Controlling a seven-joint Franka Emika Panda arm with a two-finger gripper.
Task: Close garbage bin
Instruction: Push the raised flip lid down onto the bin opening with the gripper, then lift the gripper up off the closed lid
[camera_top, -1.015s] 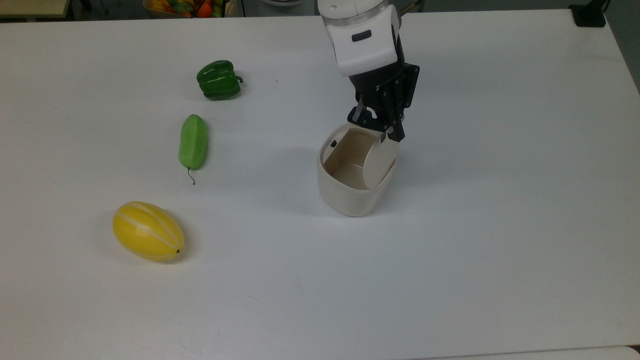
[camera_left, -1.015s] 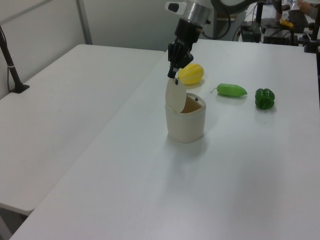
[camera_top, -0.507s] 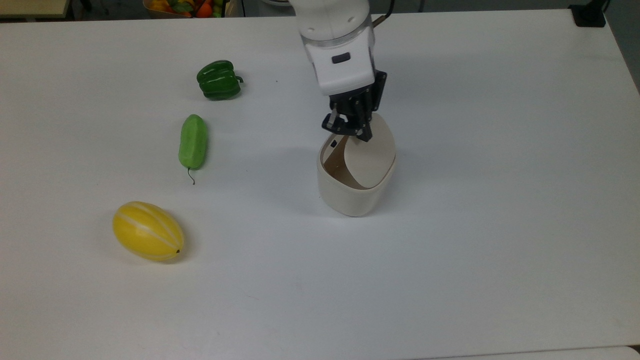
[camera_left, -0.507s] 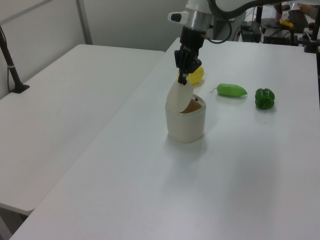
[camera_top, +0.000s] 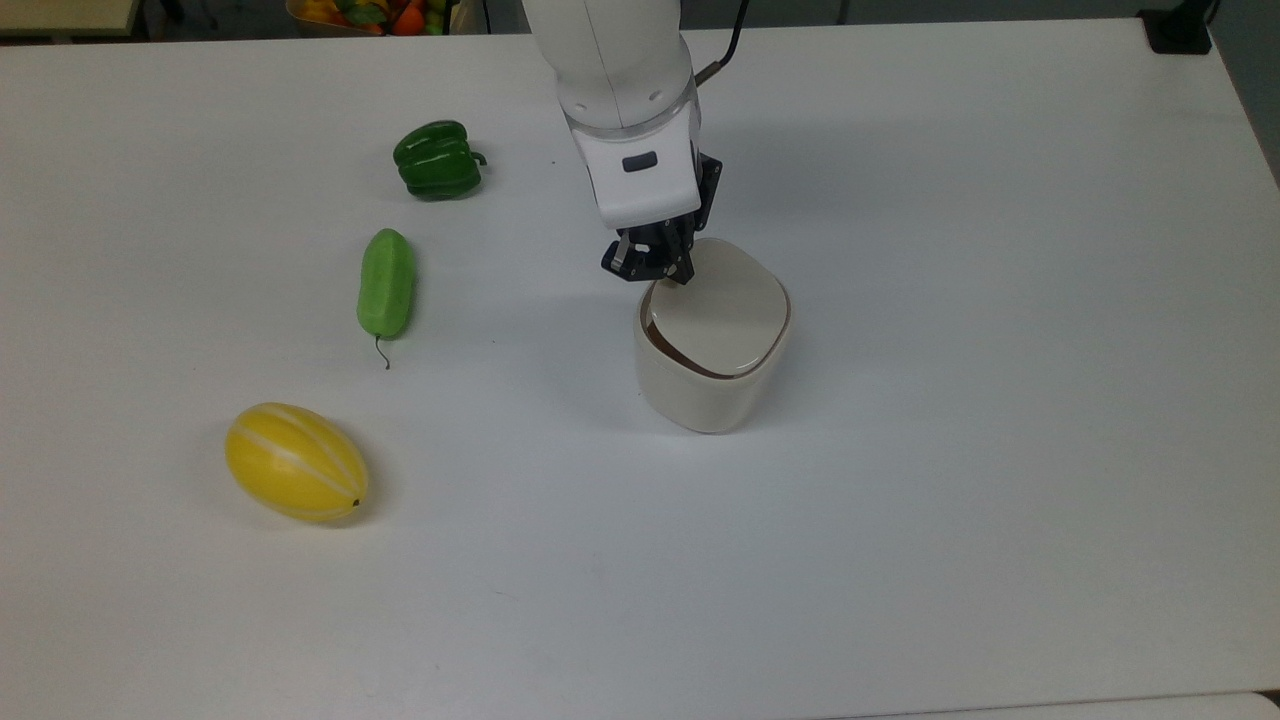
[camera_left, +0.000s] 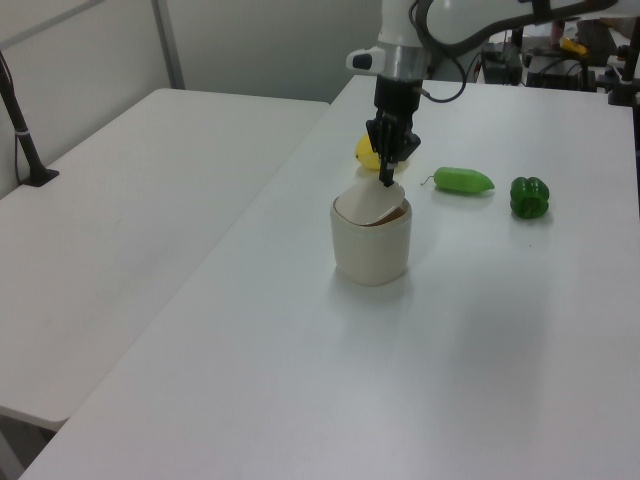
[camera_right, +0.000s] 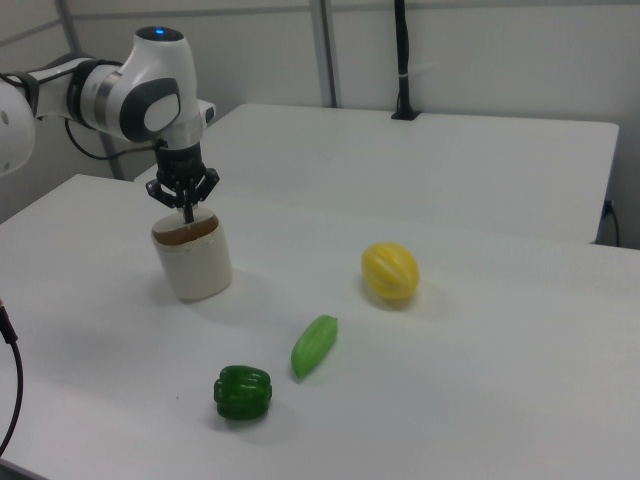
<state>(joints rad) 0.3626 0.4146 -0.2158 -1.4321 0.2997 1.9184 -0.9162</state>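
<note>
The garbage bin (camera_top: 712, 372), a smooth cream-white plastic tub with a rounded-square top, is standing on the white table (camera_top: 1000, 400) directly below the gripper (camera_top: 655, 272). Its flat lid (camera_top: 722, 308) is lying almost level over the mouth, a thin dark gap showing along the rim nearest the gripper. The black fingers are drawn close together and appear to be pinching or pressing the lid's edge; actual grip is hard to confirm. Half a second ago the lid was standing steeply tilted, the tan inside exposed. Well away, toward the top view's left, are lying a glossy green pepper (camera_top: 437, 160), a smooth green cucumber (camera_top: 385, 284) and a striped yellow melon (camera_top: 296, 462).
</note>
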